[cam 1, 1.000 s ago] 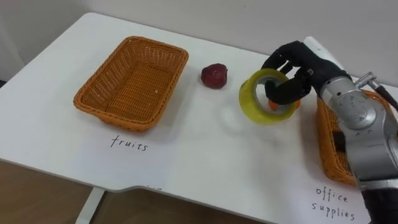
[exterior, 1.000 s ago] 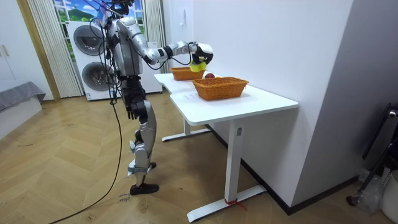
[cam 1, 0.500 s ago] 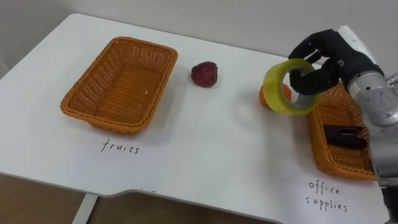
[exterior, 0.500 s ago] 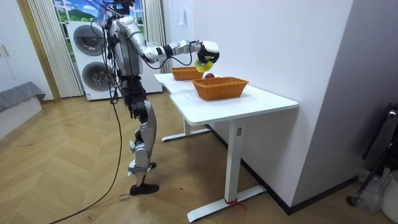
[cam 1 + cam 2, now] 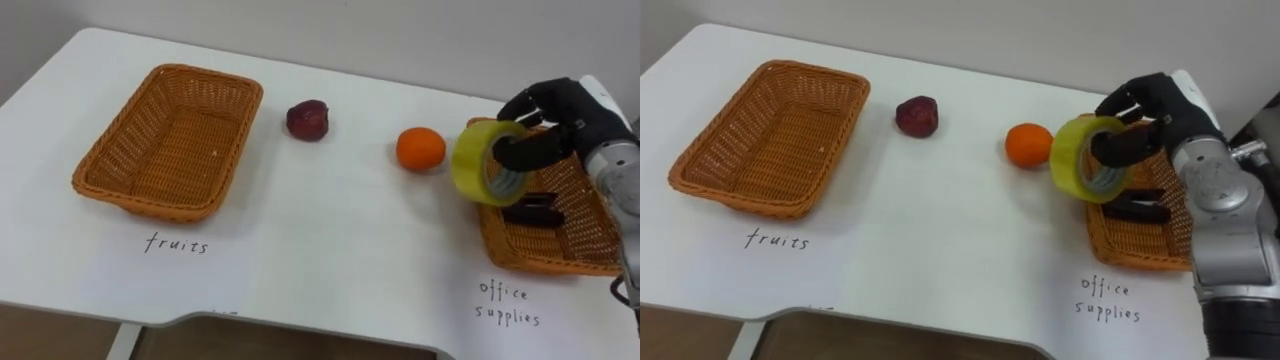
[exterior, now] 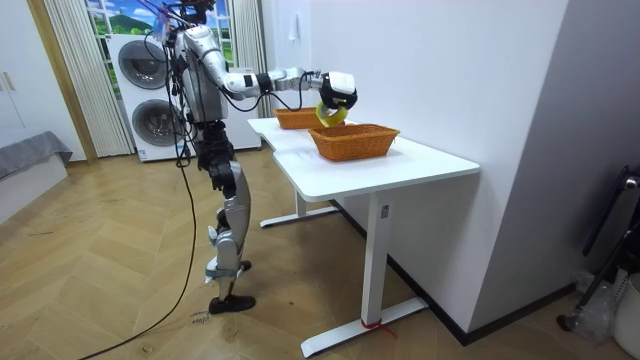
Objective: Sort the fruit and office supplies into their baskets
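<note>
At the near edge of the table point(image 5: 330, 275), a handwritten label point(image 5: 176, 244) is marked in front of each basket. Behind the right-side label, one dark object point(image 5: 533, 212) is seen lying in the right basket point(image 5: 520, 262); it is judged to be an office item already sorted. Above the left rim of this basket, the yellow tape roll point(image 5: 478, 172) is held clear of the table by the right hand point(image 5: 562, 110), whose fingers are curled through the roll's core. Release into the basket has not yet been made. The left basket point(image 5: 140, 200) is empty. Farther back, the orange point(image 5: 420, 149) lies on the table near the right basket, and the dark red fruit point(image 5: 308, 119) lies near the far right corner of the left basket. Both are left to be sorted. Progress is judged at under halfway: one item placed, one in hand, two fruits untouched.

From the room view, the robot is shown standing at the table with its right arm stretched over the nearer basket. The basket contents cannot be made out there. More of the right forearm is shown in the right eye view.
</note>
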